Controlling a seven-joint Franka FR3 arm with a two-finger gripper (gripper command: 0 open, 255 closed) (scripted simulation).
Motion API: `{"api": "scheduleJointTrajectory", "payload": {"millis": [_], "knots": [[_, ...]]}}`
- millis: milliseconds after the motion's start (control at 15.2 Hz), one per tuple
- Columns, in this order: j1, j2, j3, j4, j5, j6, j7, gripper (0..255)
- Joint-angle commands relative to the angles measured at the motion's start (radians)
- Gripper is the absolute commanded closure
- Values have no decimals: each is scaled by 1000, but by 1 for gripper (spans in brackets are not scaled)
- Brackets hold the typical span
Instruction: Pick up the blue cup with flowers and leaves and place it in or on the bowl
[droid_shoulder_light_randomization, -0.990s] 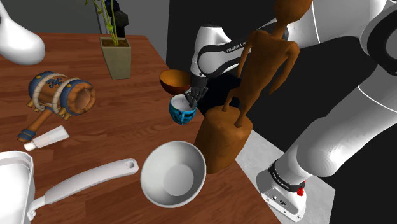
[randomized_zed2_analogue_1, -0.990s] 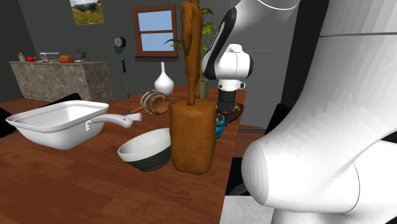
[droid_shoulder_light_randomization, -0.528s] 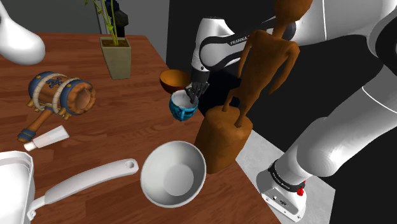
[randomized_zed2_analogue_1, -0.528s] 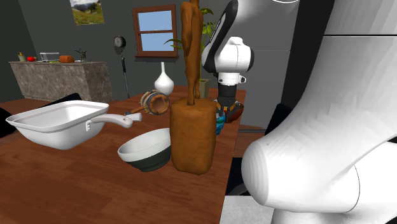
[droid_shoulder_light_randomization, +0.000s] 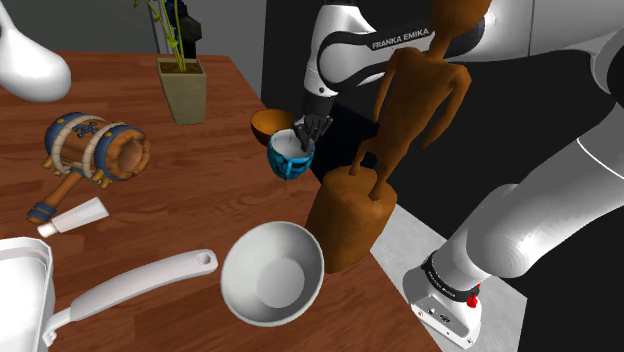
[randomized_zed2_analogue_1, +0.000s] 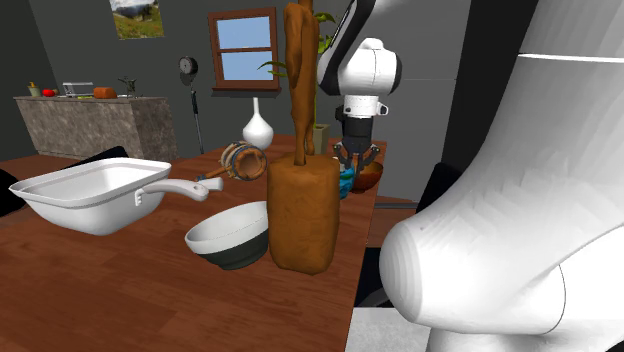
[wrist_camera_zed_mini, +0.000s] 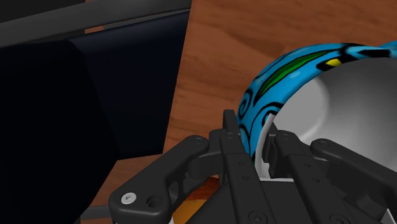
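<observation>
Pinching the blue cup (droid_shoulder_light_randomization: 288, 165), the gripper (droid_shoulder_light_randomization: 306, 140) hangs over a wooden table (droid_shoulder_light_randomization: 200, 200); grey walls (randomized_zed2_analogue_1: 80, 50) behind.

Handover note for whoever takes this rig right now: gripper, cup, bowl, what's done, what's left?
Gripper: shut on the cup's rim, one finger inside.
Cup: upright in the grip, beside the brown bowl near the table edge.
White bowl: on the table, nearer the shoulder camera.
Done: grasp.
Left: carry the cup to the bowl and release it.
</observation>
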Motion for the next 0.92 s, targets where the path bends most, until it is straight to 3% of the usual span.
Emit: {"api": "scheduleJointTrajectory", "payload": {"millis": [0,858], "knots": [[0,-13,-1,19,1,-31,1,255],[-2,-60,-6,148,0,-207,5,255]]}}
